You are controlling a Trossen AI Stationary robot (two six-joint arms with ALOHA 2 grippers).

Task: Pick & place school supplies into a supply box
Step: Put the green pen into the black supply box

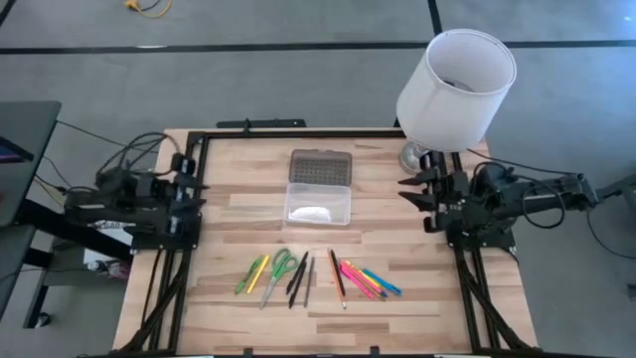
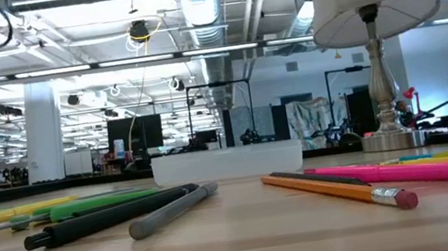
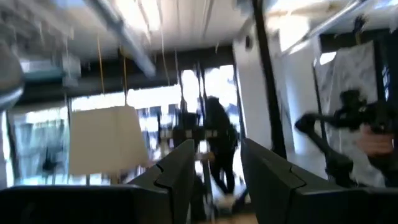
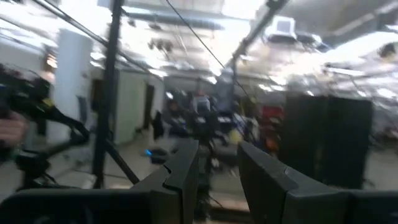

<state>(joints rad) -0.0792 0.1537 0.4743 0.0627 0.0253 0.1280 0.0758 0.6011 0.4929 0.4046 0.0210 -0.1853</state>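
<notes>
Both arms moving at table [image 1: 229, 199] edges: left gripper [image 1: 195, 191] at left rail, right gripper [image 1: 407, 189] at right rail by lamp [image 1: 455, 88]. Fingers [image 3: 177, 177] apart w/ narrow gap each, holding nothing. Centre of table open betw. arms. Supply box [image 1: 318, 202] mid-table, lid [image 1: 320, 167] flipped open toward far edge; contents can't tell. School supplies [image 1: 318, 275] in row nr front edge, outside box.

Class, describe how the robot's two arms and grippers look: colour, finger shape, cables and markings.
Both arms are dark, almost black. The left arm carries a white label strip and loose black cables trail from it. The right arm is also black with black cabling. Each gripper, left gripper and right gripper, has two flat, angular dark fingers.
</notes>
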